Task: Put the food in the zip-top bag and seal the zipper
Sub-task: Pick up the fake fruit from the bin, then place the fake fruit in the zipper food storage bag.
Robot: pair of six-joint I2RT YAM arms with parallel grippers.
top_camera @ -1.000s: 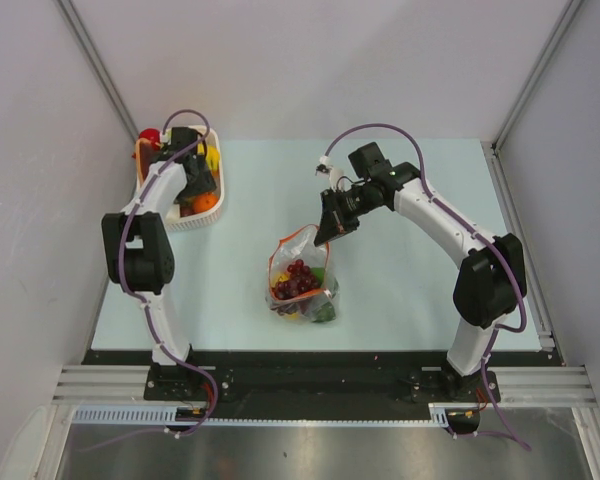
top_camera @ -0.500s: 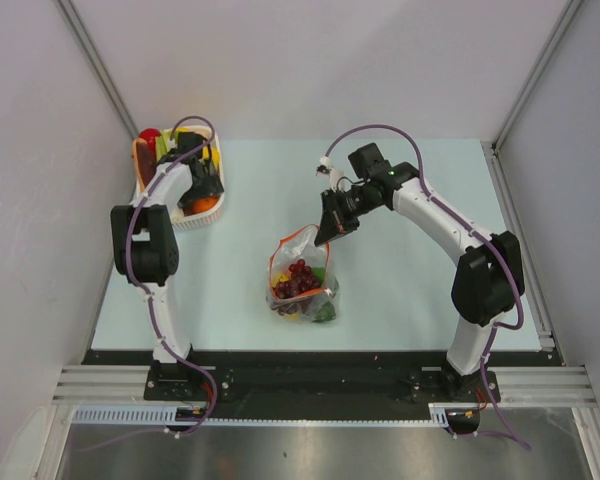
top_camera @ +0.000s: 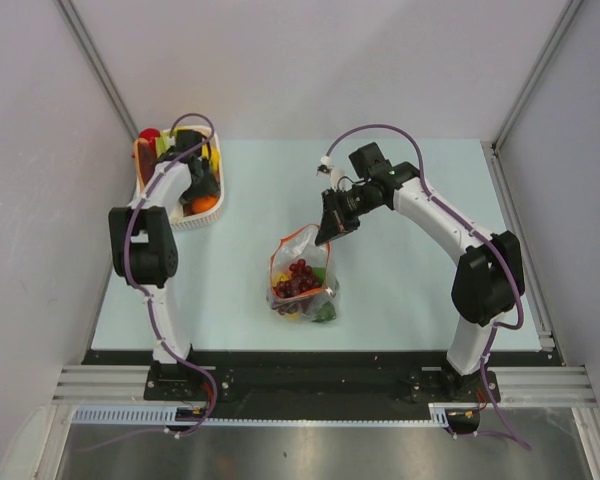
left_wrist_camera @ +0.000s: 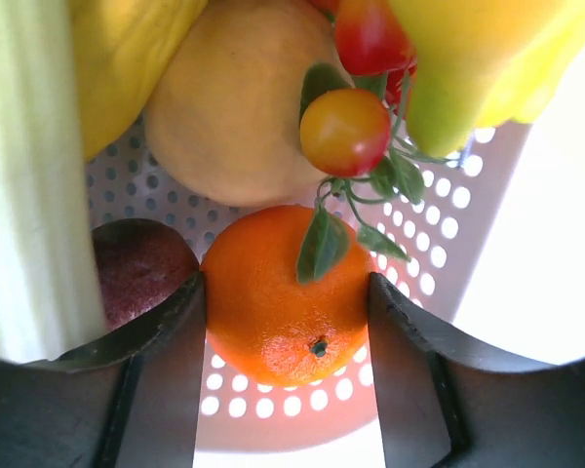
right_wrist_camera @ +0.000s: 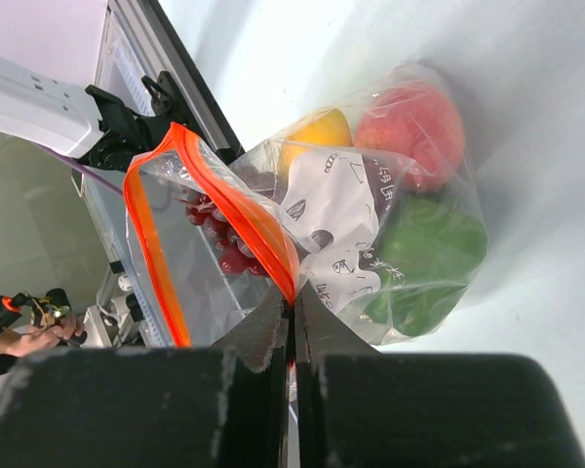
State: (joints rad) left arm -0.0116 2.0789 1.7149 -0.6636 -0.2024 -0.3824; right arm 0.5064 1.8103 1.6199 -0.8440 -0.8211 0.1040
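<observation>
The left gripper (left_wrist_camera: 287, 288) has gone deeper into the basket (left_wrist_camera: 439, 253) and now clasps the orange (left_wrist_camera: 273, 317). The right gripper (right_wrist_camera: 292, 304) stays pinched on the zipper (right_wrist_camera: 239, 214). The basket's rim is cut off.

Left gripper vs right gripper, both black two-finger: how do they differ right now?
Left gripper has its jaws apart, flanking the round orange toy fruit; right gripper is shut on the orange-red zipper strip. Left reaches down into the white perforated plastic basket; right holds the mouth of the clear crinkly zip-top bag. Shared: each is at a task item.
</observation>
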